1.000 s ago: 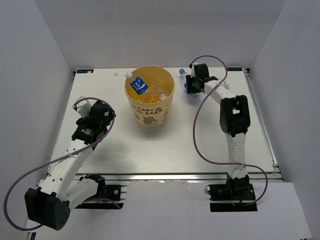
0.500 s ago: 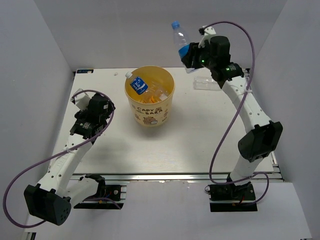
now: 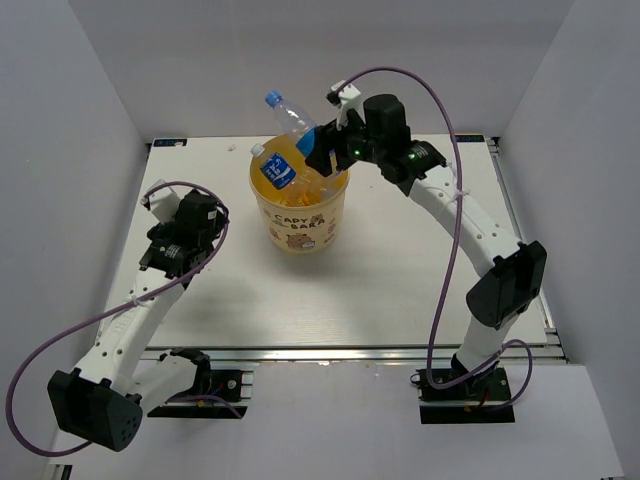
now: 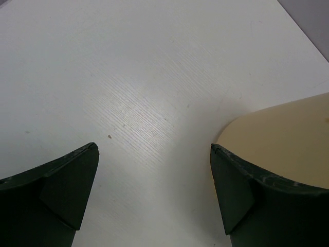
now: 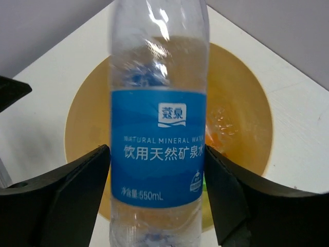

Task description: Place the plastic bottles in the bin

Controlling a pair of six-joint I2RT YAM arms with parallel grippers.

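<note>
1. Where the top view looks down on it, the bin [image 3: 300, 225] stands upright on the table [image 3: 400, 290], a little above the middle of the frame, with lettering on its near wall.
2. A second bottle [image 3: 277, 170] leans inside the bin against the upper-left rim. Its white cap pokes above the rim and its blue label faces up.
3. An orange mass [image 5: 218, 131] lies deeper in the bin, too blurred to name.
4. The bottle [image 3: 292, 120], clear with a blue cap and blue label, hangs tilted over the bin's mouth, cap toward the upper left of the frame.
5. In the right wrist view, the bottle [image 5: 158, 144] runs up the middle of the frame, with the bin's round mouth [image 5: 247, 103] behind it.
6. The right arm rises from its base at lower right, bends near the right edge, and stretches left across the upper frame. This puts the right gripper [image 3: 318, 150] above the bin's upper-right rim.
7. The right gripper [image 5: 157, 154] has a finger on each side of the label, right at the bottle's sides. Whether the fingers clamp the bottle or stand just clear of it I cannot tell.
8. The left arm climbs from the lower-left corner, and the left gripper [image 3: 165, 205] sits left of the bin, apart from it.
9. In the left wrist view the left gripper [image 4: 154, 154] is spread wide with only bare table [image 4: 154, 62] between its fingers. The bin's wall [image 4: 288, 134] shows at the right edge, just beside one finger.
</note>
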